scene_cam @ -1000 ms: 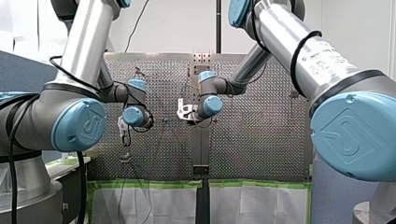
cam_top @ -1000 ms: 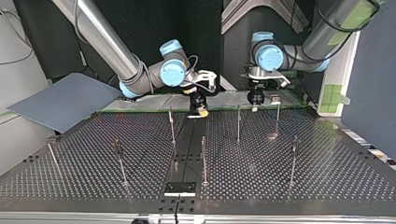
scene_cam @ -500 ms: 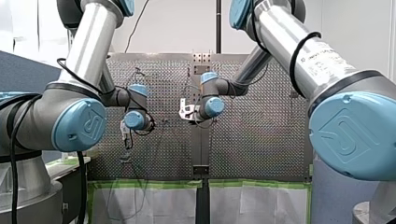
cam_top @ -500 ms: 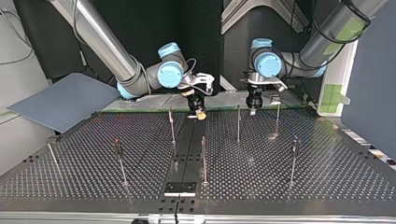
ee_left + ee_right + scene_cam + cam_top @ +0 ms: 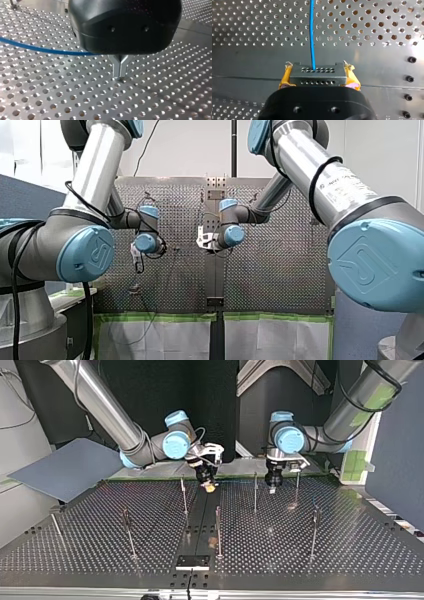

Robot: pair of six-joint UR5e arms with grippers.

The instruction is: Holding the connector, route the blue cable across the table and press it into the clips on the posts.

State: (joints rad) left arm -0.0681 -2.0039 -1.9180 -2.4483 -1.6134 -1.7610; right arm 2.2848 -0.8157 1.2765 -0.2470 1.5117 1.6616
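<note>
My right gripper (image 5: 318, 73) is shut with its yellow pads (image 5: 286, 75) on the dark grey connector (image 5: 317, 78). The blue cable (image 5: 312, 32) runs straight ahead from it over the perforated table. In the top view this gripper (image 5: 208, 486) hovers by the table's centre strip at the far edge. My left gripper (image 5: 120, 75) has its metal fingers shut, tips just above the table. The blue cable (image 5: 45, 49) leads in to the root of the fingers, where the black body hides it. In the top view it (image 5: 272, 488) hangs beside a thin post (image 5: 255, 492).
Several thin posts with clips stand on the table, among them one (image 5: 184, 495) near the right gripper, one (image 5: 218, 530) at the centre and one (image 5: 313, 530) at the top view's right. A grey board (image 5: 65, 467) lies off the table's left. A black plate (image 5: 192, 561) sits at the near edge.
My left gripper has come down toward the table by the post. My right gripper has shifted to the top view's left, still holding the connector.
</note>
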